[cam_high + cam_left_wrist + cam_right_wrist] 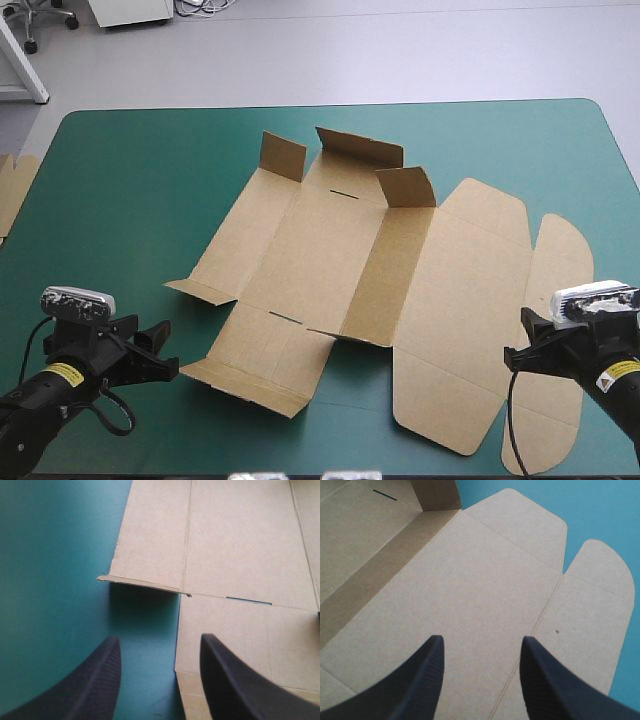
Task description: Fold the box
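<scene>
The brown box (330, 250) is laid out in the middle of the surface (130, 180), which is covered in teal-green. Most of the board is spread flat. Three small flaps (360, 150) are stood up at the far end. One long wall (385, 275) is tipped up a little, next to the wide lid (460, 310). The lid is laid flat toward the right edge, and a round flap (562, 250) is joined to its side.

The left gripper (160, 352) is held open near the front left corner of the box. In its own view, one black finger (95, 680) is seen over the teal-green cover and the other is seen over the board.

The right gripper (482, 637) is held open too. Its fingers are spread apart above the flat lid, near the front right part of the box.

A bit of more brown board (12, 190) is seen at the left edge of the surface.
</scene>
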